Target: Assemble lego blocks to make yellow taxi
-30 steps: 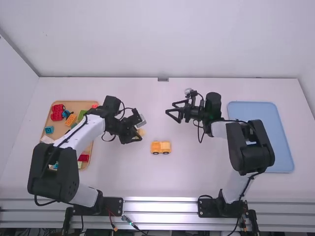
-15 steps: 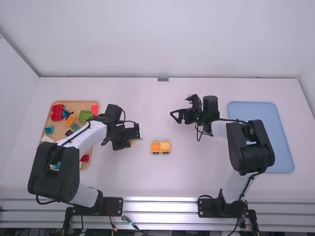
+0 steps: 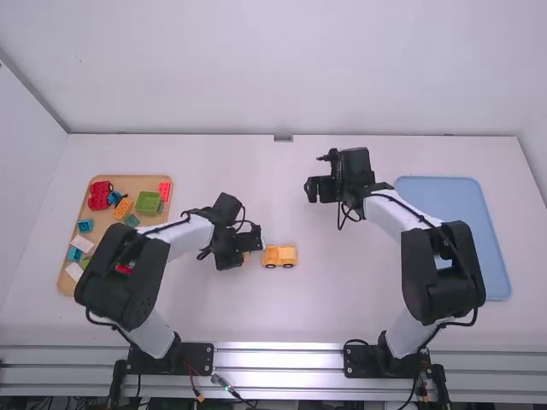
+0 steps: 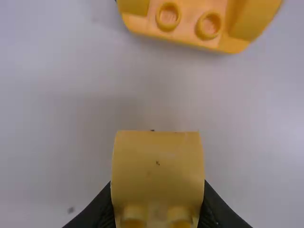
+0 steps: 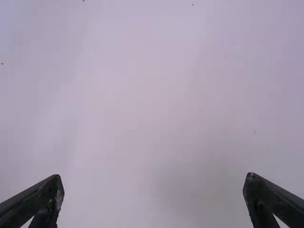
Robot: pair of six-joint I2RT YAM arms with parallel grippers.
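With twelve at the far side of the table (image 3: pixel 282 329), I see the left pincer (image 3: pixel 248 251) pinching a yellow block (image 4: pixel 157 175) just off the toy car (image 3: pixel 279 256), at its nine o'clock. The right pincer (image 3: pixel 314 190) hangs spread at the car's one o'clock. Farther out lie a tan tray (image 3: pixel 104 222) of colourful bricks (image 3: pixel 99 196), at nine, and a blue tray (image 3: pixel 466 231), at three.
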